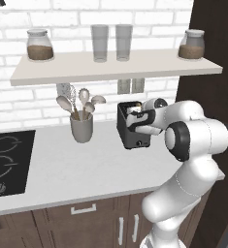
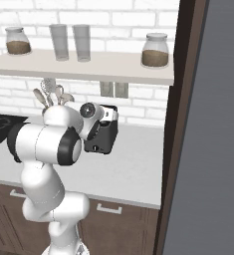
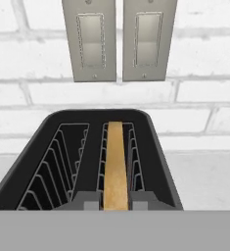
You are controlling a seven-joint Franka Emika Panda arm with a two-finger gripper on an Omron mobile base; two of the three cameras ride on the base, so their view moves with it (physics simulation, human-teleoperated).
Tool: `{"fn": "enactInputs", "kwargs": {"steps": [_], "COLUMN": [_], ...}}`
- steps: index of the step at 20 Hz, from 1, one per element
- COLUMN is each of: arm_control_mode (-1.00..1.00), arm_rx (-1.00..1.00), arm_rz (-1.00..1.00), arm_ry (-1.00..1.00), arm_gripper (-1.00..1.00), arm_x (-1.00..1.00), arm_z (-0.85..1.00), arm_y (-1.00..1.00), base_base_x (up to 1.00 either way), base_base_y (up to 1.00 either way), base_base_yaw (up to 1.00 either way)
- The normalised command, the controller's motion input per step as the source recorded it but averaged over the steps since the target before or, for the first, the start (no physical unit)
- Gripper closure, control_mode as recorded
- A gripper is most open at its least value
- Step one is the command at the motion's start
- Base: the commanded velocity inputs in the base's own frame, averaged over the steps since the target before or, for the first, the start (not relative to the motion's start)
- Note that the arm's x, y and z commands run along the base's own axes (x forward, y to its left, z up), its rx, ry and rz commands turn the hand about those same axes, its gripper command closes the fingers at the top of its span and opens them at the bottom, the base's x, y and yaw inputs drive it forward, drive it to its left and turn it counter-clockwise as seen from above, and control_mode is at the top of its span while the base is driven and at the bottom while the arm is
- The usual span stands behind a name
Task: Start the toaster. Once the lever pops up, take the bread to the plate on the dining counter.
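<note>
gripper (image 3: 115,202) closed on the near end of the bread (image 3: 115,162), fingertips on either side | bread stands on edge in the right slot of the toaster (image 1: 131,127) | toaster on the white worktop (image 1: 76,169) | two wall switch plates (image 3: 119,39) behind it on white brick

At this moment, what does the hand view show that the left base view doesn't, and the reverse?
Hand view alone: the bread standing in the toaster's right slot, its left slot empty. Left base view alone: the cooktop, a utensil crock, and shelf jars and glasses. Both: the toaster, the wall outlets and white brick.
</note>
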Motion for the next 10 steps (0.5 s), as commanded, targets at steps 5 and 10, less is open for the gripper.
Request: {"fn": "enactInputs", "kwargs": {"steps": [5,10], "arm_control_mode": [-1.00,-1.00], "arm_rx": [0.00,0.00], "arm_rz": [0.00,0.00], "arm_ry": [0.00,0.00], "arm_gripper": [1.00,1.00], "arm_x": [0.00,0.00], "arm_z": [0.00,0.00], "arm_y": [0.00,0.00], "base_base_x": [0.00,0.00], "base_base_y": [0.00,0.00], "base_base_yaw": [0.00,0.00]}}
